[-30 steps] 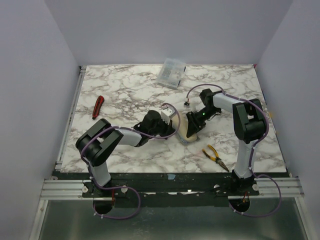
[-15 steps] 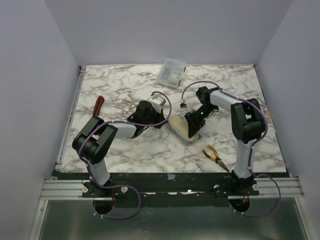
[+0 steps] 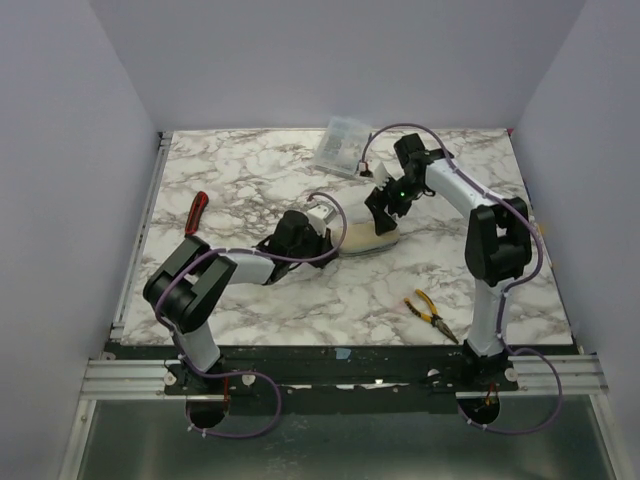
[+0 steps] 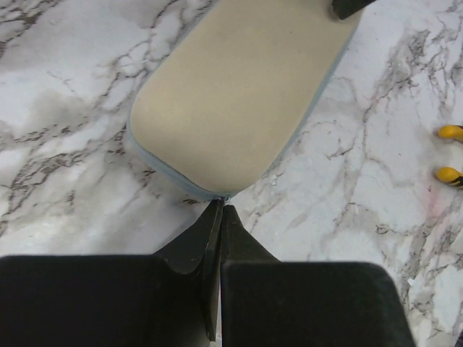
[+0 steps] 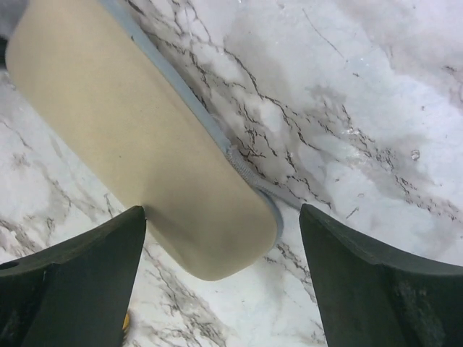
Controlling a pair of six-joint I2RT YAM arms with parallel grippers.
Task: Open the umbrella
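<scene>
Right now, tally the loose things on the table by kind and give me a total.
umbrella: 1
clear plastic box: 1
hand tools: 2, the yellow-handled pliers and a red-handled tool
total: 4

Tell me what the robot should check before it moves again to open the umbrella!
1. Umbrella lying flat on the table: ok.
2. Umbrella opened: not ok, it is closed.
3. Left claw shut, tips at the umbrella's end seam: ok.
4. Left claw really pinching something there: cannot tell.
5. Right claw open, straddling the other end: ok.
6. Pliers and clear plastic box out of the way: ok.
</scene>
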